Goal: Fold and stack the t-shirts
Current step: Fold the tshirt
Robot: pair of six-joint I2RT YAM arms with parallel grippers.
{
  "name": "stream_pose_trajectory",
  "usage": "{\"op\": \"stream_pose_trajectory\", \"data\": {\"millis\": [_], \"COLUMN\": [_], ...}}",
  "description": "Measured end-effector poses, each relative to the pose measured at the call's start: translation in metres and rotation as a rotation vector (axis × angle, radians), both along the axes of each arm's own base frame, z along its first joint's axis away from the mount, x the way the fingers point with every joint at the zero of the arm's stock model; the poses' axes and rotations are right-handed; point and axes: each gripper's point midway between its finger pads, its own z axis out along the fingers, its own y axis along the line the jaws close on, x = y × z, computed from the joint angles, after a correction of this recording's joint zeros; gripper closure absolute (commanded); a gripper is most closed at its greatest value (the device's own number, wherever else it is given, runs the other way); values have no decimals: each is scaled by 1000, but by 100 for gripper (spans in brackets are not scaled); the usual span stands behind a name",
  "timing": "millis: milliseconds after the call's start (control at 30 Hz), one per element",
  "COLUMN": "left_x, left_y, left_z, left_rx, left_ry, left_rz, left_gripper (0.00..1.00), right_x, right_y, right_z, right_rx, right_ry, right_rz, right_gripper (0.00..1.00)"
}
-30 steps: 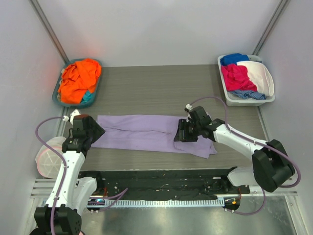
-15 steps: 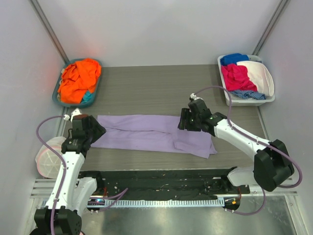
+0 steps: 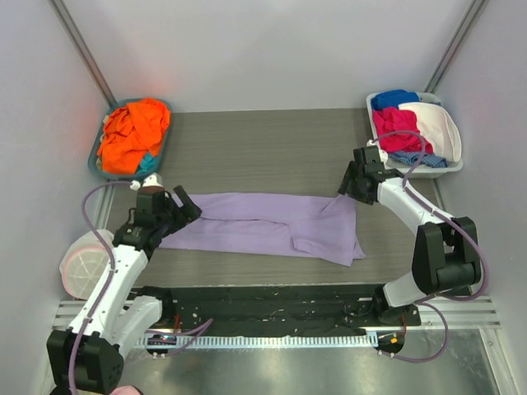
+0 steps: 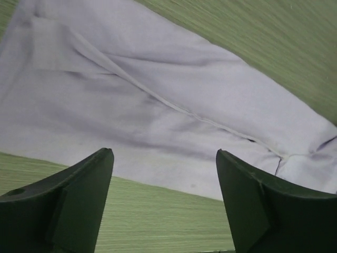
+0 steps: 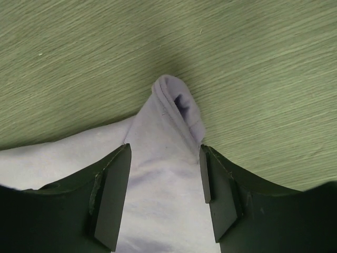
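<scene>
Two-arm folding, smoothing stage. The lavender t-shirt lies across the middle of the table as a long band already doubled lengthwise, with its crosswise folds still to be made. Over the last second the right gripper has travelled from the middle-right of the band out to its far right corner, beside the white bin. The right end of the cloth lies as it did before. Meanwhile the left gripper has swung inward over the left end and its jaws have spread wide. They hang above the cloth with nothing between them and touch nothing, opening ahead of the next grasp. The right jaws stand moderately apart with the raised ridge of lavender cloth beyond the fingertips and the gap empty. The orange t-shirts wait unfolded in the far-left basket.
</scene>
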Motion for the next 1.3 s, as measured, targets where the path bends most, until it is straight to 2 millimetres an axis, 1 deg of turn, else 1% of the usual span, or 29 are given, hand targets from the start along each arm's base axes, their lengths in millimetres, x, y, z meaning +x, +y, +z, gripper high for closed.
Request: {"op": "stream_pose_trajectory", "data": {"millis": [33, 67, 167, 267, 400, 500, 533, 733, 800, 967, 1100, 1300], "left_x": [1, 2, 2, -4, -14, -18, -19, -21, -23, -29, -29, -35], "left_y": [-7, -15, -49, -83, -131, -164, -177, -230, -239, -245, -243, -244], "left_z": [-1, -2, -8, -18, -31, -40, -45, -76, -89, -101, -106, -108], "left_rx": [-3, -4, -2, 25, 106, 180, 214, 366, 420, 516, 552, 526], "left_ry": [0, 0, 8, 27, 47, 51, 49, 60, 68, 72, 75, 68], "left_rz": [-19, -41, -136, -227, -353, -425, -452, -532, -542, -555, -535, -493], "left_gripper": [4, 0, 0, 0, 0, 0, 0, 0, 0, 0, 0, 0], "right_x": [0, 0, 0, 0, -1, -1, -1, 4, 5, 6, 6, 12], "right_y": [-4, -5, -5, -4, -2, -1, -1, 0, 0, 0, 1, 3], "right_z": [-1, -2, -1, -2, -2, -2, -2, -1, 0, 1, 1, 6], "right_rx": [0, 3, 13, 24, 32, 34, 34, 40, 43, 47, 52, 56], "right_ry": [5, 10, 13, 17, 19, 20, 20, 20, 18, 16, 17, 7], "right_rz": [-7, -7, -2, 6, 18, 25, 26, 35, 37, 45, 52, 61], "right_gripper": [38, 38, 38, 38, 37, 38, 38, 37, 37, 38, 37, 38]}}
